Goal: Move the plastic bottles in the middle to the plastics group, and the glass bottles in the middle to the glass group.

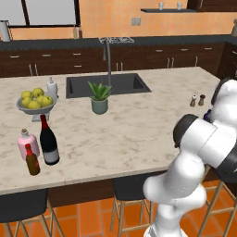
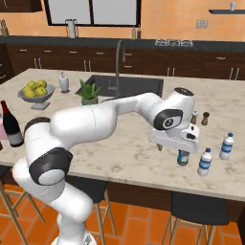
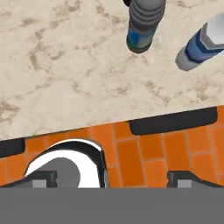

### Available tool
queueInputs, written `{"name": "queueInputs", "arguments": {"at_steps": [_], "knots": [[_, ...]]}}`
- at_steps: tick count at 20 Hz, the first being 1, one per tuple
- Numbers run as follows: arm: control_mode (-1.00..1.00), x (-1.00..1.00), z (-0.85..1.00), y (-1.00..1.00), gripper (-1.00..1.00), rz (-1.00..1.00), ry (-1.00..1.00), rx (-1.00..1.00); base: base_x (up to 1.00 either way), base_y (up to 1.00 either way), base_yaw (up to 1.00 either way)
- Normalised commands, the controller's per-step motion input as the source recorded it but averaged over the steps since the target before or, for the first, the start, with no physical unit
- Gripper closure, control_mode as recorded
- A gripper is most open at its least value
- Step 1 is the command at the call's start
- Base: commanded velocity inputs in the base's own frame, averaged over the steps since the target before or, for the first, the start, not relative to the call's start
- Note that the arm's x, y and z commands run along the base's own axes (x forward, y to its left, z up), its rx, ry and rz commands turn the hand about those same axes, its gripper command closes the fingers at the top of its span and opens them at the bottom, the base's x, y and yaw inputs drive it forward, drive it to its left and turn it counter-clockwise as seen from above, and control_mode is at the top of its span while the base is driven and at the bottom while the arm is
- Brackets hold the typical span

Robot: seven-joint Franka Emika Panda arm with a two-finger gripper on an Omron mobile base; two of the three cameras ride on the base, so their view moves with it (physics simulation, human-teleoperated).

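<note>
Gripper (image 2: pixel 178 149) open, centre-right of right base view, beside a clear bottle (image 2: pixel 205 161). Wine bottle (image 1: pixel 48 140) at lower left in left base view, w/ pink bottle (image 1: pixel 28 143).

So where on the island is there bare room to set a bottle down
The widest bare patch lies between the wine bottle, the potted plant and the salt and pepper shakers. It is crowded around the pink bottle and the water bottles by the gripper.

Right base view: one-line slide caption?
Open gripper above a clear water bottle near the island counter edge, two more bottles alongside.
</note>
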Motion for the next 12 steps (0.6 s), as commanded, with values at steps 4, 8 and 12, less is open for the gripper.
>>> {"name": "queueInputs", "arguments": {"at_steps": [4, 8, 12], "knots": [[-1.0, -0.14, 0.15, 1.0, -1.0, 0.0, 0.0, -0.25, 0.0, 0.0, 0.0], [-1.0, -0.34, 0.24, 0.92, -1.0, 0.0, 0.0, -0.1, 0.0, 0.0, 0.0], [-1.0, -0.46, 0.27, 0.74, -1.0, 0.0, 0.0, 0.0, 0.0, 0.0, 0.0]]}}
